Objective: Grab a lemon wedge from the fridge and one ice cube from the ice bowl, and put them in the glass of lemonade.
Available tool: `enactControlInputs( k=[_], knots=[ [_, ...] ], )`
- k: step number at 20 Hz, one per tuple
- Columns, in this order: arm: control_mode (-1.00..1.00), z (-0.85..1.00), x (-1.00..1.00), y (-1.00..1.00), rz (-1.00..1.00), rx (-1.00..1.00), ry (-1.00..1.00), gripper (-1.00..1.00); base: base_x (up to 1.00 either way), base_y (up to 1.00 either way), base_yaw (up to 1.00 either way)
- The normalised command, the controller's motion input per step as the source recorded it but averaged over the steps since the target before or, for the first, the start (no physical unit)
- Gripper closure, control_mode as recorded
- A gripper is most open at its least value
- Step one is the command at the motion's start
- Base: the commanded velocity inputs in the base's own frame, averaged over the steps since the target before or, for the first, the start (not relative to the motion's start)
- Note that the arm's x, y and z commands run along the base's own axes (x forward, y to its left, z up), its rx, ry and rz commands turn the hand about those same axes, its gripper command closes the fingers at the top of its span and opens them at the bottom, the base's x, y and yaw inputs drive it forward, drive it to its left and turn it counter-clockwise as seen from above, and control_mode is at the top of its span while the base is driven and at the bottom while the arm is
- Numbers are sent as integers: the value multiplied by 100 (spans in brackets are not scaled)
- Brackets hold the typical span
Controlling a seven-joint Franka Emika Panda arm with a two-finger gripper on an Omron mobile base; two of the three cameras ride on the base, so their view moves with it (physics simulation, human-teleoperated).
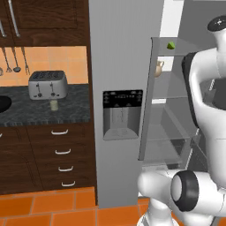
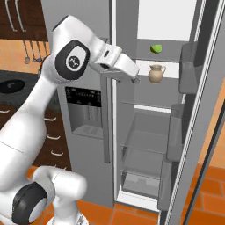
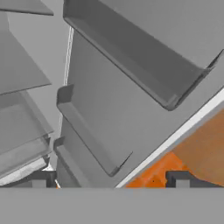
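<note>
On the upper shelf of the tall light-grey fridge (image 2: 88, 52), whose right door stands swung open, we see the tiny yellow-green lemon wedge (image 2: 156, 48), with a small tan bulb-shaped jug (image 2: 155, 73) on the shelf below it. Our hand (image 2: 137, 80) hovers at the fridge opening, just left of the jug and below the wedge, touching neither; its two dark fingertips (image 3: 39, 180) stand wide apart with nothing between them, looking down along the grey door bins (image 3: 131, 57) toward the orange tiled floor (image 3: 157, 175). To the left of the fridge, on the dark speckled stone tabletop (image 1: 66, 110), sits the silver four-slot toaster (image 1: 47, 84), and just in front of it the small clear glass of pale yellow-green lemonade (image 1: 54, 105). At the far left edge of the tabletop we see part of the glossy black ice bowl (image 1: 3, 104); we cannot make out an ice cube in it.
</note>
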Motion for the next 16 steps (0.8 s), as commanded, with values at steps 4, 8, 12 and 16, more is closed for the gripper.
enactControlInputs(
  k=[4,8,12,16],
  knots=[
    [-100,-86,0,90,10,72,-14,-100,0,0,0],
    [-100,-8,-35,77,23,30,-5,-100,0,0,0],
    [-100,-1,-100,27,4,0,-11,-100,0,0,0],
    [-100,-22,-54,73,2,0,1,-100,0,0,0]
  ],
)
